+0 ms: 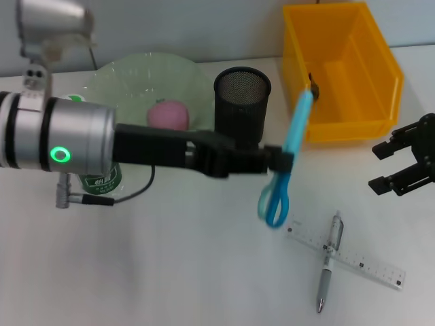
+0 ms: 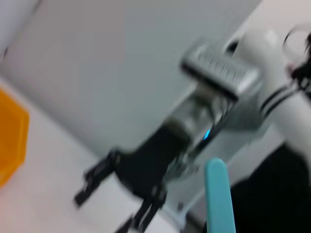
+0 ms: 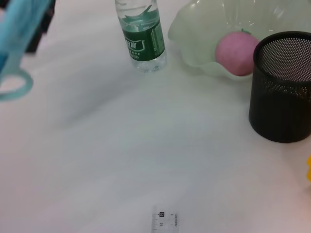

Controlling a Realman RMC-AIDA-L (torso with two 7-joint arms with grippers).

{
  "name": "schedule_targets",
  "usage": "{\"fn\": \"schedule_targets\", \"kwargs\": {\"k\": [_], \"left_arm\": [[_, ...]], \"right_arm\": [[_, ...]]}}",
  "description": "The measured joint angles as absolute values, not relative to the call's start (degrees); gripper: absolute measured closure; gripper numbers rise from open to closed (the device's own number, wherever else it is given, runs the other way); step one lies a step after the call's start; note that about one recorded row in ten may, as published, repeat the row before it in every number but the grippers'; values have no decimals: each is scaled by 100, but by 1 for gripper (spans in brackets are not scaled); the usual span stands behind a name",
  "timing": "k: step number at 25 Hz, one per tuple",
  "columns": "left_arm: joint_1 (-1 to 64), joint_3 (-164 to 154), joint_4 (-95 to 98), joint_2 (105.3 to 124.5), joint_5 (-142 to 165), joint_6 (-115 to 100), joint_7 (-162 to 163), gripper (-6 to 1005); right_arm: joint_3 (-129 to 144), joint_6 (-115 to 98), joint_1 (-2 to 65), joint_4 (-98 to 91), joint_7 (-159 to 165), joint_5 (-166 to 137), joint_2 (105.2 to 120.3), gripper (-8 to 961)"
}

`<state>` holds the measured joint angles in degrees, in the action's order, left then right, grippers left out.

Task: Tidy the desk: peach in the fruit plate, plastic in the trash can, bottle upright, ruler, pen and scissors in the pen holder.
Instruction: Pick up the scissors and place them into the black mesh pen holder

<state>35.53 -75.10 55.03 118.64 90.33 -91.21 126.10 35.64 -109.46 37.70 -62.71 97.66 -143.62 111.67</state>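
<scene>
- Scissors [image 1: 285,163] hung in the air, pinched near their middle by the left tool [image 1: 280,161], which was pressed together on them.
- Their long axis ran steeply: blade tips up and away from the robot, blue handle loops down and toward it, below the tool.
- Holder [image 1: 242,102], the black mesh cup, stood on the bench just to the tool's left and a little beyond it, its mouth open upward.
- So the relation that mattered, as I judged it: the scissors were beside the holder, not over it, and lay tilted rather than plumb. The tool would need to shift left and away until the scissors stood above the mouth, then lower.
- Which end would enter first I could not tell; the blades pointed up at that moment, the loops down.
- Left arm was plainly the nearer one to the holder; the right tool [image 1: 405,163] hovered well off to the right, fingers spread, holding nothing.
- Ruler [image 1: 346,255] and pen [image 1: 329,261] lay crossed on the bench, below and right of the left tool, nearer the right tool.
- Peach [image 1: 168,114] sat in the plate [image 1: 119,76]; the bottle [image 3: 142,35] stood upright beside it.
- Yellow bin [image 1: 340,68] stood beyond the scissors, to the right of the holder.
</scene>
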Motion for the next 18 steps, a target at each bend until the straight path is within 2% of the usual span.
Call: {"fn": "schedule_targets", "kwargs": {"k": [6, 18], "left_arm": [[3529, -7090, 4643, 11857, 8060, -9294, 11781, 761], [3420, -7132, 4559, 11902, 6735, -9257, 10273, 761]], "right_arm": [[3590, -10889, 3743, -6258, 9739, -14362, 11256, 238], [3595, -10702, 3675, -6244, 9738, -14362, 11375, 241]]}}
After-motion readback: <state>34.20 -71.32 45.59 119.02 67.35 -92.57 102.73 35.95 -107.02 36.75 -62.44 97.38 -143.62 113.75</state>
